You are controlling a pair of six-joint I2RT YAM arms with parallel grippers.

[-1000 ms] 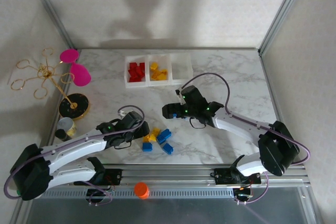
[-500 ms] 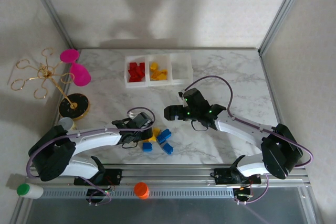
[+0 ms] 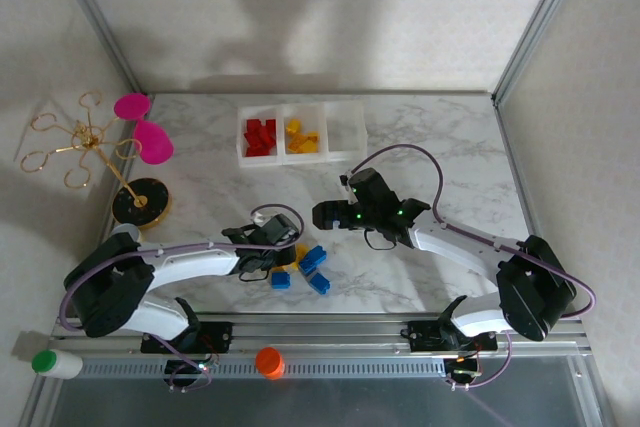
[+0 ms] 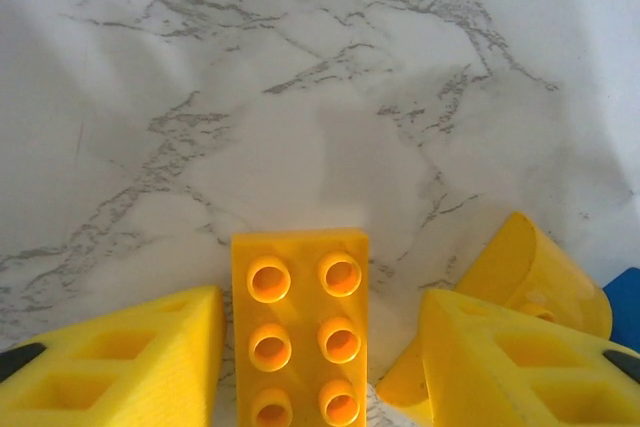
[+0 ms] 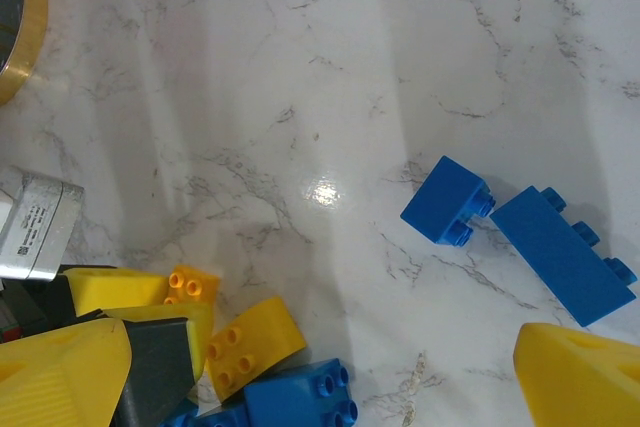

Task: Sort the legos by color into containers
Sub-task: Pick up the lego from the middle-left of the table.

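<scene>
Loose legos lie in a pile at the table's front centre: blue bricks (image 3: 312, 258) and yellow ones (image 3: 297, 252). My left gripper (image 3: 272, 257) is down at the pile's left side. In the left wrist view its jaws (image 4: 320, 352) straddle a six-stud yellow brick (image 4: 300, 317); the left pad touches it and a narrow gap remains on the right. A curved yellow brick (image 4: 535, 267) lies beside it. My right gripper (image 3: 326, 213) hovers open behind the pile, empty, above blue bricks (image 5: 447, 200) and the curved yellow one (image 5: 250, 344). The containers (image 3: 300, 158) stand at the back, holding red legos (image 3: 260, 135) and yellow legos (image 3: 301, 135); the right bin (image 3: 346, 127) looks empty.
A pink goblet (image 3: 145, 132) and a gold ring stand (image 3: 85, 137) on a black base (image 3: 140, 200) crowd the left side. An orange cap (image 3: 268, 360) and a green-capped white bottle (image 3: 55, 362) sit by the front rail (image 3: 330, 332).
My left gripper has slid right and dropped onto the pile, its jaws narrowing around the yellow brick. The right gripper shifted slightly right early on, then held still.
</scene>
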